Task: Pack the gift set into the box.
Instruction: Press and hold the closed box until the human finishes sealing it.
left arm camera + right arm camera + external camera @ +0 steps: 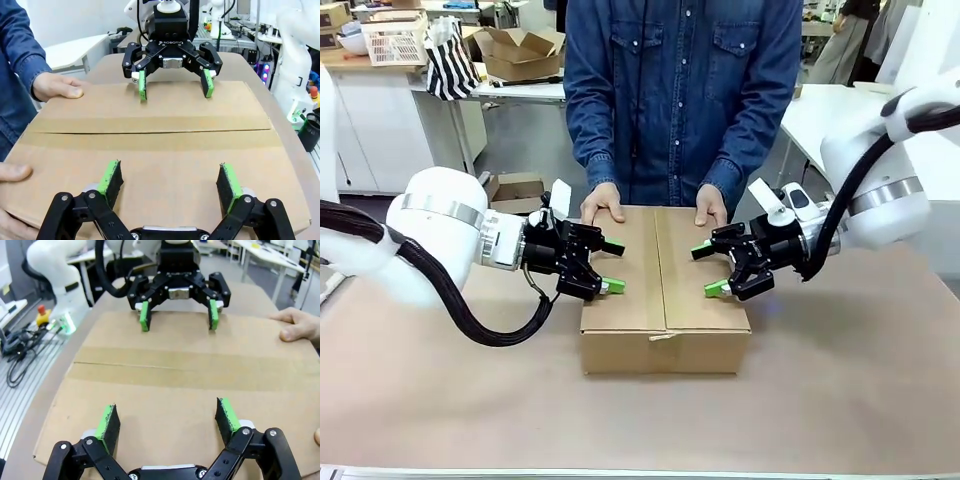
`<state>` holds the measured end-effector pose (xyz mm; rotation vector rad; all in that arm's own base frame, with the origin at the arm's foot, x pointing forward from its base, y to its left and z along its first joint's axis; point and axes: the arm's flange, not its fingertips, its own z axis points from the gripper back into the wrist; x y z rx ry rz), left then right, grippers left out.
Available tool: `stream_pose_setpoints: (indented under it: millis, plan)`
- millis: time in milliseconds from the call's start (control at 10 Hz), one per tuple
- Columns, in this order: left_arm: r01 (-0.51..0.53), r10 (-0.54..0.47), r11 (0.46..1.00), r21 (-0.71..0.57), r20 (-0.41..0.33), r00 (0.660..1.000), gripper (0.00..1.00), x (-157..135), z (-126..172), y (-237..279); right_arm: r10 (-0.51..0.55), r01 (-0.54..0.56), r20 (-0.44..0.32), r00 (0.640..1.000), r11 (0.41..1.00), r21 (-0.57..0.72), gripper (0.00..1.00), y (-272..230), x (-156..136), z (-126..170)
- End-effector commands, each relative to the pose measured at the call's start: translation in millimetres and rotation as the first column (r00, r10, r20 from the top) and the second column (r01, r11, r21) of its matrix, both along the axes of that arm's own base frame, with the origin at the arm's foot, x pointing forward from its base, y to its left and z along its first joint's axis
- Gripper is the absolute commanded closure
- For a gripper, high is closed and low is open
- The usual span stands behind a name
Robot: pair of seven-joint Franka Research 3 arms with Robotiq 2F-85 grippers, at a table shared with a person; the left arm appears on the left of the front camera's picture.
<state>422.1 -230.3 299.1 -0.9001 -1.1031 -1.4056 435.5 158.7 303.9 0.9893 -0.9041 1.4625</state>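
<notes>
Left gripper (pixel 611 266): I am holding it over the left flap of the box (pixel 665 300), fingers spread wide and gripping nothing; in its own wrist view the green pads (pixel 111 179) are hovering at the near edge of the cardboard; I cannot tell whether they are touching it.
Box: it is sitting mid-table with both top flaps folded shut and meeting along the centre seam; the gift set is presumably lying inside, though I am judging that only from the closed lid.
Person's hands (pixel 603 204): they are pressing on the far edge of the flaps.
Right gripper (pixel 708 268): it is facing the left one across the lid, equally wide and empty.
Step in hand: I am judging this to be the closing stage, flaps being held down.
Next move: it is calling for keeping both flaps flat while the seam gets sealed.
</notes>
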Motion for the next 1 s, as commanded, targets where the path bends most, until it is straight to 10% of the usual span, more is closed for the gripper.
stream_pose_setpoints:
  millis: [0,200,900]
  plan:
    - [0.01,-0.01,1.0,0.004,-0.012,1.0,0.0,3.0,-7.9,1.5,-0.007,0.008,0.028,1.0,1.0,-0.03,0.0,1.5,7.5,-5.6]
    - [0.061,-0.066,0.997,-0.055,-0.099,0.993,0.0,2.8,-9.3,-1.2,0.0,0.0,0.002,1.0,1.0,0.001,0.0,0.5,2.0,0.6]
    - [0.001,-0.001,1.0,-0.009,-0.016,1.0,0.0,0.5,-2.2,0.0,0.0,0.0,0.002,1.0,1.0,0.001,0.0,0.5,2.0,0.6]
